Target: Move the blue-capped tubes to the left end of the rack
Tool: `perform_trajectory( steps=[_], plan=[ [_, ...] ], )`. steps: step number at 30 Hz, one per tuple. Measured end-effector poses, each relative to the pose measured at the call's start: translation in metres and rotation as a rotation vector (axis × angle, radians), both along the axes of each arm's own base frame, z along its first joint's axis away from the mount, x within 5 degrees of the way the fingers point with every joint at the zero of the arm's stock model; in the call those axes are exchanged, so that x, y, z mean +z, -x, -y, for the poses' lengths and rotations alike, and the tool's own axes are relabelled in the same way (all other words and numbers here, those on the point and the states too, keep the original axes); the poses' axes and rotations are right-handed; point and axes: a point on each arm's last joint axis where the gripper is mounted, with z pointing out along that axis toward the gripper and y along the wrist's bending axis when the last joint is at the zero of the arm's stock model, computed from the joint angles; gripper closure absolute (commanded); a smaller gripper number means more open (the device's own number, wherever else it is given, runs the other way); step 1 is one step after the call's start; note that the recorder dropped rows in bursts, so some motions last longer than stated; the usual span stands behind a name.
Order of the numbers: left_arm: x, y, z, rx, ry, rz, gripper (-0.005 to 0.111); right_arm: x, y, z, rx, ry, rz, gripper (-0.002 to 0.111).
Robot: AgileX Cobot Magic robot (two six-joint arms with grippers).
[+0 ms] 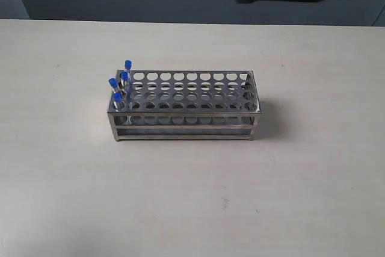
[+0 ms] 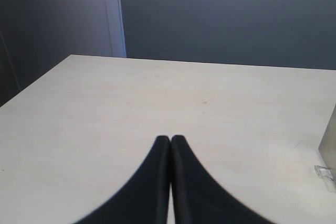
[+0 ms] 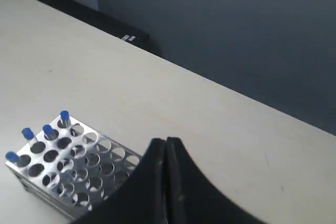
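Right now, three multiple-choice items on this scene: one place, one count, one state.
1. Where in the rack do the tubes stand? A) left end B) middle C) right end
2. How many tubes? A) two B) four C) six
3. The left gripper and right gripper are: A) both shut, empty B) both open C) one holding a tube
Key: 1 A, caps cluster at the exterior view's left end. 2 B, four blue caps show. 3 A, each wrist view shows fingers pressed together, nothing between.
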Motion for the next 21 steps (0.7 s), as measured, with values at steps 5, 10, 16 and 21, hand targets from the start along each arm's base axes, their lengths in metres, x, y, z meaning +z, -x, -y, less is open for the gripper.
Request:
perform_trajectory(
  steps=[5,10,16,21],
  plan=[
    [0.0,0.0,0.0,0.0,0.0,0.0,0.106,-0.012,0.071,0.051,-0.064,-0.119,-0.069,0.108],
    [0.0,0.0,0.0,0.0,0.0,0.0,0.106,-0.006,0.123,0.084,-0.086,-0.177,-0.092,0.108],
    [0.0,0.0,0.0,0.0,0.0,0.0,0.106,-0.054,0.14,0.103,-0.111,-0.216,0.099,0.108],
    [0.0,0.0,0.0,0.0,0.0,0.0,0.106,-0.136,0.158,0.129,-0.358,-0.302,0.135,0.108]
  ],
)
